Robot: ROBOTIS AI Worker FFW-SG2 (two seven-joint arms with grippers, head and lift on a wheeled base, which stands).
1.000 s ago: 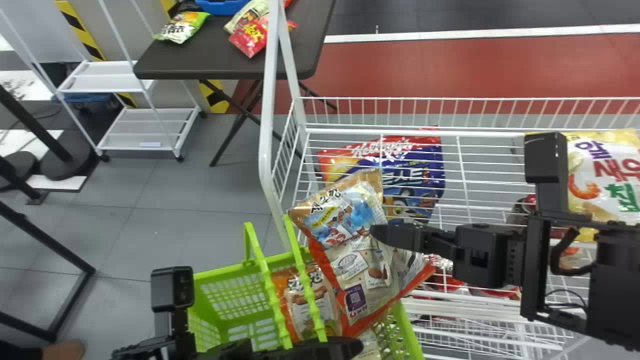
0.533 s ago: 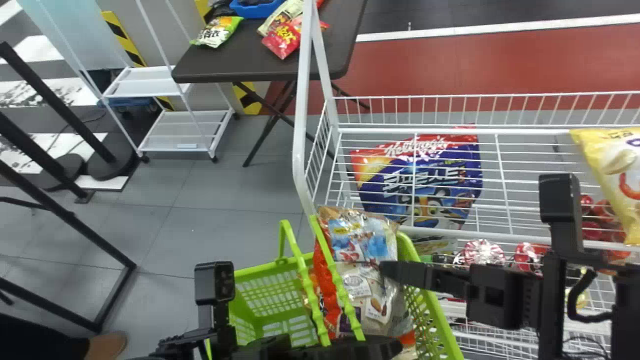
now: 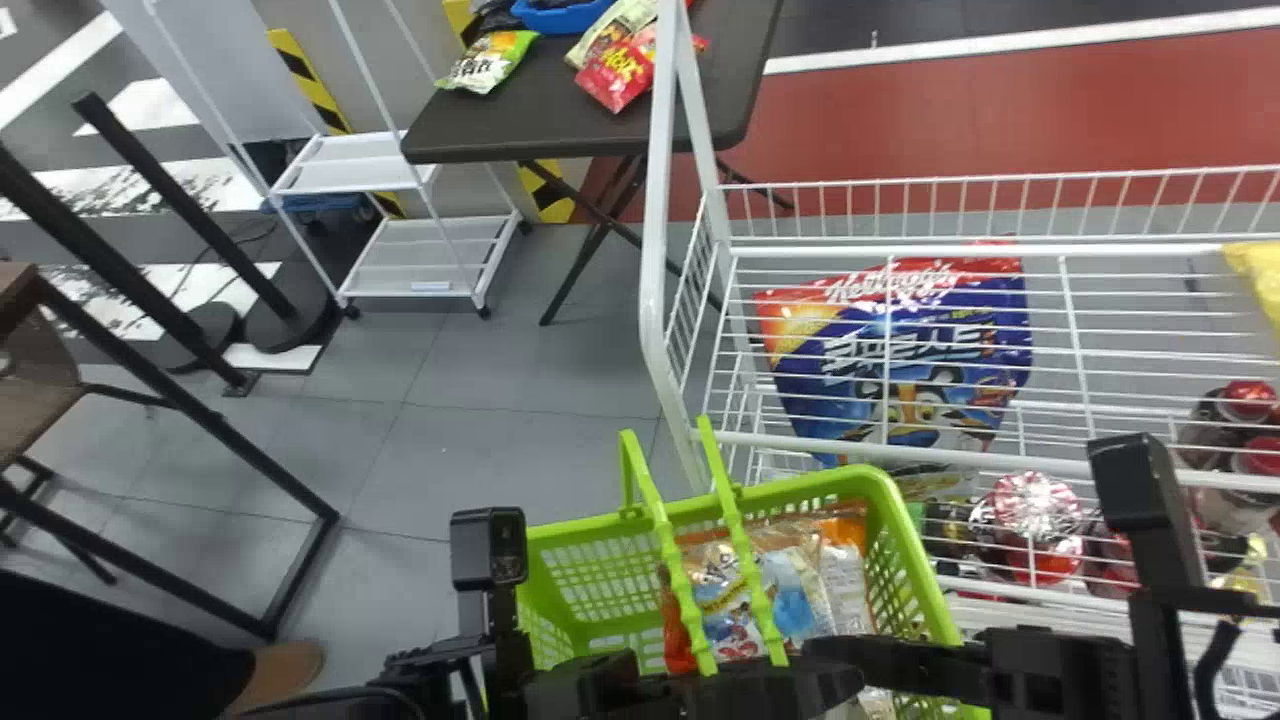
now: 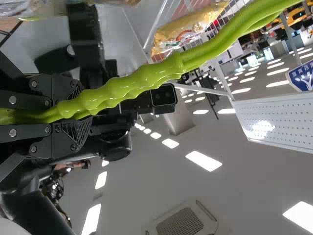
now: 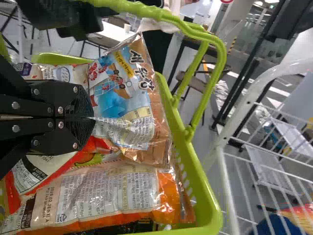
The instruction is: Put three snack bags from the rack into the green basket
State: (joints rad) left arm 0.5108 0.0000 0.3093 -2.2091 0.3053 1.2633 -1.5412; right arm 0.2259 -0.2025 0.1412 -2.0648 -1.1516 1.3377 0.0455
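In the head view my right gripper (image 3: 822, 650) is over the green basket (image 3: 893, 500), at the brown-and-blue snack bag (image 3: 790, 590) inside it. In the right wrist view my right gripper (image 5: 89, 117) is shut, pinching the printed back of that snack bag (image 5: 111, 102). Under it lie an orange-ended bag (image 5: 107, 196) and a red-and-white bag (image 5: 41, 171), within the basket's rim (image 5: 205, 196). My left gripper (image 3: 700, 688) holds the basket at the head view's bottom edge; in the left wrist view my left gripper (image 4: 78, 110) is shut on the green handle (image 4: 132, 85).
Right of the basket stands the white wire rack (image 3: 680, 390), with a red-and-blue bag (image 3: 900, 350) on its upper shelf and red-topped items (image 3: 1035, 515) lower down. A dark table (image 3: 560, 110) with bags and a white cart (image 3: 430, 255) stand farther back.
The brown-and-blue bag, held in my right gripper, has gone down from above the rim into the basket. The head view has shifted, moving the rack and basket rightward in it.
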